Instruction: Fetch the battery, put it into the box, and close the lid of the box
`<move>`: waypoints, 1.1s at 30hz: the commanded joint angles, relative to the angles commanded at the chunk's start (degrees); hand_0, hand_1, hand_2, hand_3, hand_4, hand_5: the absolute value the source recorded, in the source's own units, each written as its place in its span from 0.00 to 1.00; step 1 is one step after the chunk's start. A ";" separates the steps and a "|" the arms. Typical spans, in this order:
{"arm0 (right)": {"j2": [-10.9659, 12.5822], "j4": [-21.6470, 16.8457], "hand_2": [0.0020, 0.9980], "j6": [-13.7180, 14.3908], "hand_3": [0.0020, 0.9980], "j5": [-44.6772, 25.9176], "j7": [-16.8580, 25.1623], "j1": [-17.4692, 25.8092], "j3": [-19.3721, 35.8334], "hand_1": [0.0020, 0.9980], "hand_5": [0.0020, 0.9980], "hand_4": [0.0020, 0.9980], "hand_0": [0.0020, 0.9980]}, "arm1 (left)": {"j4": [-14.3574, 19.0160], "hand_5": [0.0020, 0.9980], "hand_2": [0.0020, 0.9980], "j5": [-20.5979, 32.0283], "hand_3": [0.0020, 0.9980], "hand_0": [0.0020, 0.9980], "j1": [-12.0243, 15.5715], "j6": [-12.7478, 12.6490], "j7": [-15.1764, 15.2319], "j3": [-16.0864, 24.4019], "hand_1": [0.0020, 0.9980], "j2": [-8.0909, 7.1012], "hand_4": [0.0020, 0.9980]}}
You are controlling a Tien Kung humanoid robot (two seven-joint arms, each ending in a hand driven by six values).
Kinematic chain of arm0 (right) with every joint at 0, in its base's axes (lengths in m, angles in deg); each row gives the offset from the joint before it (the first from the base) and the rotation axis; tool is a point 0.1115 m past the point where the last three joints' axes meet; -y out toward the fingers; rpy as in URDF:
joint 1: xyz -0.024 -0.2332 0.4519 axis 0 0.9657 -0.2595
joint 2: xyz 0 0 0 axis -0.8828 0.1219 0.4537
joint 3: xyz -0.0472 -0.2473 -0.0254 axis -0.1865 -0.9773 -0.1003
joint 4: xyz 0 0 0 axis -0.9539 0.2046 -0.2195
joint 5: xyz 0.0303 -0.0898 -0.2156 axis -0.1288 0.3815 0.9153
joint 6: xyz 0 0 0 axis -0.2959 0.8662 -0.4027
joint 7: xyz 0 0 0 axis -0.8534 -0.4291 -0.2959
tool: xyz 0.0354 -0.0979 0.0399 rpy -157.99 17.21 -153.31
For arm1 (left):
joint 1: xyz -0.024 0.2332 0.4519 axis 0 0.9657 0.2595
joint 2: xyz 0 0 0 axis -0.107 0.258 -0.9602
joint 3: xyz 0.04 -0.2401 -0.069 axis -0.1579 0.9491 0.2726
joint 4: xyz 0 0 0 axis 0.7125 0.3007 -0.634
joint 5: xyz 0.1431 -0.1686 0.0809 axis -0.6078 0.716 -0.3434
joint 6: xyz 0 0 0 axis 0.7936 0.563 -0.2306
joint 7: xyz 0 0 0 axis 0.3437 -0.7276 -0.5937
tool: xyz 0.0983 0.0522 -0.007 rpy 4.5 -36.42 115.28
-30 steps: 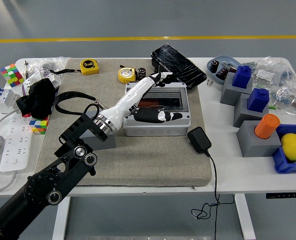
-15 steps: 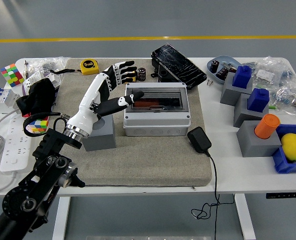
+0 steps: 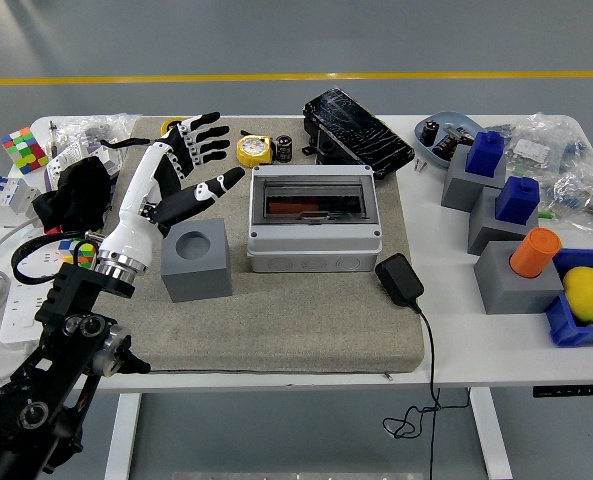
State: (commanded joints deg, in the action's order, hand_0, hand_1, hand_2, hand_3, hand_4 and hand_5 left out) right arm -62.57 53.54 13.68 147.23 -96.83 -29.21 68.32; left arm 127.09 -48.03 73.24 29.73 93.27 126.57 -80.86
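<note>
Head view: left robot hand [image 3: 181, 170] has pulled back off the box [image 3: 315, 218], fingers spread and empty; lid looks shut, so the task seems basically done.

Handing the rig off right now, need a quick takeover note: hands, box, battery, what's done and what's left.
Left hand: open, fingers spread, holding nothing, raised over the mat's left side, clear of the box.
Right hand: not in view.
Box: centre of the grey mat, clear lid flat on top, looks closed; a dark red item shows through it, likely the battery, can't confirm.
Grey cube with an empty socket sits left of the box.
Done: apparently fetch, place, close.
Left: verify the lid is latched, then retract the arm.
</note>
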 joint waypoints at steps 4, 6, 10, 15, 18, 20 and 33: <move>0.10 0.00 0.74 -0.04 0.76 0.09 -0.09 -0.08 0.16 0.72 0.55 1.00 0.77 | 0.11 0.32 0.75 0.15 0.79 0.64 0.07 0.19 -0.11 0.76 0.71 0.00 1.00; 0.15 0.00 0.74 0.00 0.76 0.30 -0.22 -0.08 0.43 0.72 0.55 1.00 0.77 | 0.28 0.33 0.75 0.24 0.79 0.64 0.08 0.26 -0.15 0.90 0.71 0.00 1.00; 0.34 0.00 0.74 0.02 0.76 0.08 -0.16 -0.07 0.19 0.72 0.55 1.00 0.77 | 0.28 0.33 0.75 0.37 0.79 0.64 0.09 0.30 -0.23 0.89 0.71 -0.19 1.00; 0.55 0.00 0.74 -0.04 0.76 -1.09 0.38 -0.31 -1.15 0.72 0.55 1.00 0.76 | 0.46 0.30 0.74 0.40 0.79 0.62 0.43 0.36 -0.33 0.73 0.70 -0.45 1.00; 0.57 0.00 0.74 -0.05 0.75 -1.48 0.59 -0.44 -1.66 0.72 0.55 1.00 0.76 | 0.52 0.30 0.74 0.37 0.79 0.62 0.58 0.37 -0.33 0.71 0.70 -0.51 1.00; 0.57 0.00 0.74 -0.05 0.75 -1.45 0.60 -0.45 -1.70 0.72 0.55 1.00 0.76 | 0.53 0.30 0.74 0.29 0.79 0.62 0.56 0.40 -0.35 0.73 0.70 -0.51 1.00; 0.74 0.00 0.74 0.05 0.75 -0.66 0.30 -0.31 -0.67 0.72 0.55 1.00 0.76 | 0.84 0.30 0.74 0.04 0.79 0.61 0.60 0.37 -0.48 1.10 0.69 -0.58 1.00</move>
State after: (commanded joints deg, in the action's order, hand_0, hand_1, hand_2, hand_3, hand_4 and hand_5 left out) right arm -61.84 53.54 13.73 146.57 -96.53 -29.52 67.65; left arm 127.92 -47.99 73.83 30.09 92.79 127.67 -81.44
